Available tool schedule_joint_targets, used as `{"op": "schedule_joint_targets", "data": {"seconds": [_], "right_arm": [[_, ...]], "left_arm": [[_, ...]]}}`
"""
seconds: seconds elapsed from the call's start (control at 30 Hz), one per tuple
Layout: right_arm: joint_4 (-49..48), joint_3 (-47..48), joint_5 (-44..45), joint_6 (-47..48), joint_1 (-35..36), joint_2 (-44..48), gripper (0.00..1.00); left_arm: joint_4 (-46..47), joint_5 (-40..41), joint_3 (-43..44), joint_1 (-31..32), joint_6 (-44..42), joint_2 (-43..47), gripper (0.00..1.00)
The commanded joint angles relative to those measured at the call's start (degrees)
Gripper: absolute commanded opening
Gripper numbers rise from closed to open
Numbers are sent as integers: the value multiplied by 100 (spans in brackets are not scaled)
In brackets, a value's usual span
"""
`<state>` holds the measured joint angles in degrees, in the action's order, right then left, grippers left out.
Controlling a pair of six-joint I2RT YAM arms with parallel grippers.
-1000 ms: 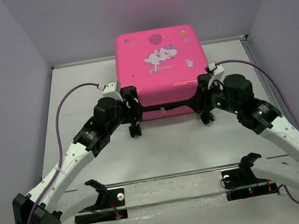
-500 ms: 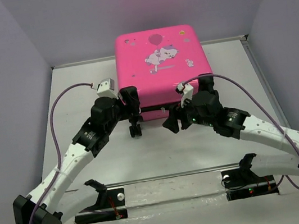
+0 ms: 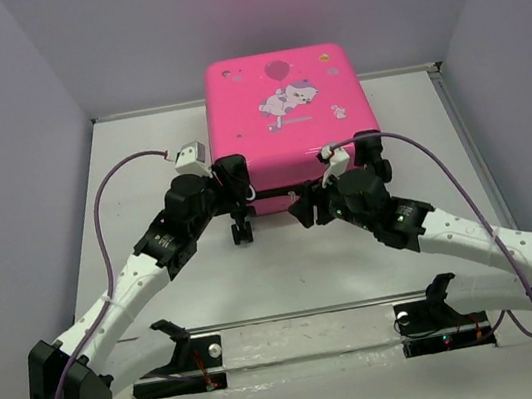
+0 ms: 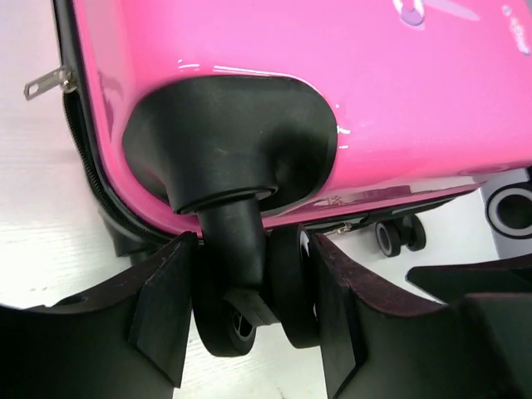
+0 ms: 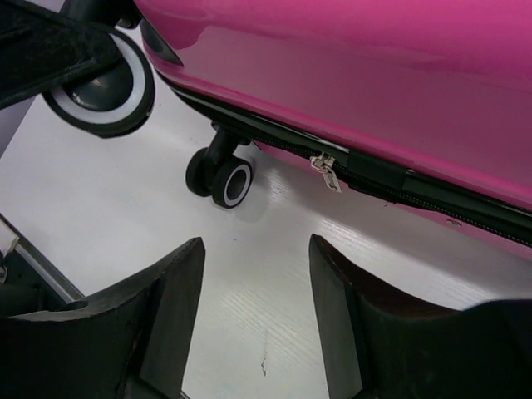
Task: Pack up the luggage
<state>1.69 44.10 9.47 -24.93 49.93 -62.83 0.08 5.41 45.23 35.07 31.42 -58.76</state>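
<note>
The luggage (image 3: 283, 116) is a hot-pink hard-shell suitcase with a cartoon animal print. It lies flat and closed at the back middle of the table. My left gripper (image 3: 238, 207) is at its front left corner. In the left wrist view the gripper (image 4: 249, 320) is shut on a black double caster wheel (image 4: 287, 291), with a pad against each side. My right gripper (image 3: 305, 208) is open and empty at the middle of the front edge. In the right wrist view it (image 5: 253, 320) hovers over bare table, just short of the silver zipper pull (image 5: 327, 171) on the black zipper trim.
A second small wheel (image 5: 221, 179) stands on the table ahead of the right gripper, and another wheel (image 5: 104, 91) shows at that view's top left. A clear strip with brackets (image 3: 309, 340) runs along the near edge. Grey walls close in the table on three sides.
My right arm has swung from the suitcase's front right corner leftward to the middle of its front edge. My left gripper has stayed at the front left wheel.
</note>
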Motion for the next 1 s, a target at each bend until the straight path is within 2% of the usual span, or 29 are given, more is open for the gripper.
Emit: {"op": "schedule_joint_targets", "data": {"seconds": [0.0, 0.07, 0.17, 0.27, 0.37, 0.47, 0.6, 0.8, 0.87, 0.97], "right_arm": [[-688, -50, 458, -39, 17, -203, 55], [-775, -68, 590, -82, 17, -291, 46], [-933, -295, 897, -161, 17, -257, 36], [-969, -445, 1143, -196, 17, -195, 33], [-1048, -683, 1302, -136, 17, -151, 34], [-1048, -980, 1513, -109, -70, -2, 36], [-1548, -1472, 882, 5, -659, 279, 40], [-1786, -1579, 644, 427, -1046, 324, 42], [-1936, -1650, 310, 462, -1380, 280, 42], [-2242, -1764, 3, 515, -1434, 218, 42]], "left_arm": [[774, -514, -155, 17, 154, -100, 18], [932, -813, -173, 17, 233, -127, 6], [1221, -1050, -278, 26, 364, -48, 6], [1607, -1313, -462, 35, 557, 66, 6], [1942, -1490, -647, 140, 786, 111, 6], [2277, -1420, -700, 517, 989, 58, 6], [2566, -1367, -717, 826, 1138, -91, 6], [2822, -1411, -770, 844, 1288, -215, 6], [2840, -1411, -762, 852, 1296, -223, 6], [2857, -1437, -744, 861, 1314, -223, 6]]}}
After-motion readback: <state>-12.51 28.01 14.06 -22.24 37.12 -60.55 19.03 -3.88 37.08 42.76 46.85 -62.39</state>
